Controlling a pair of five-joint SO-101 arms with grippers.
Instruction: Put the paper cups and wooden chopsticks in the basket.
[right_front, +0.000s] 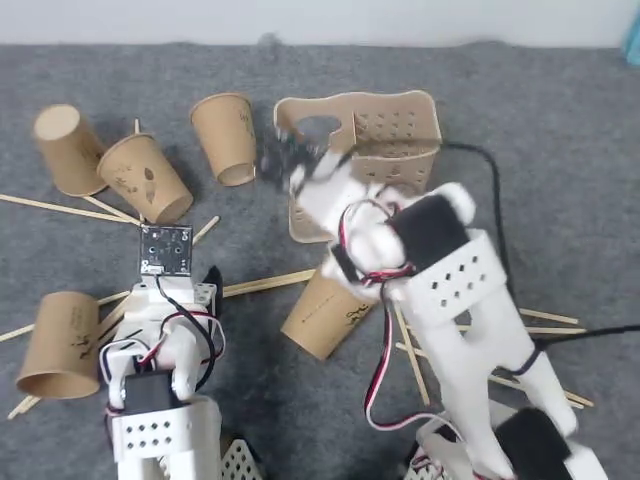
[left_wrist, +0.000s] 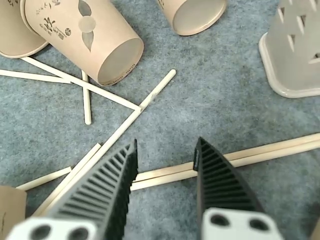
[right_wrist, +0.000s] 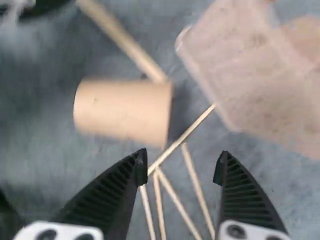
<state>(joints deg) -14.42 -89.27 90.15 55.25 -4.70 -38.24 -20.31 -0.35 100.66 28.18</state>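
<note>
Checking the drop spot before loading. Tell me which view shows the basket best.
The high view: the basket shows nearly whole, with handle hole and perforated wall, though an arm covers its near side. The left wrist view gives one corner; the right wrist view, one pale side without detail.

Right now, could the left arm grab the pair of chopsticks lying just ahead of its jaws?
Probably yes: on the left arm the jaws stand open over the paired chopsticks, nothing lying between.
</note>
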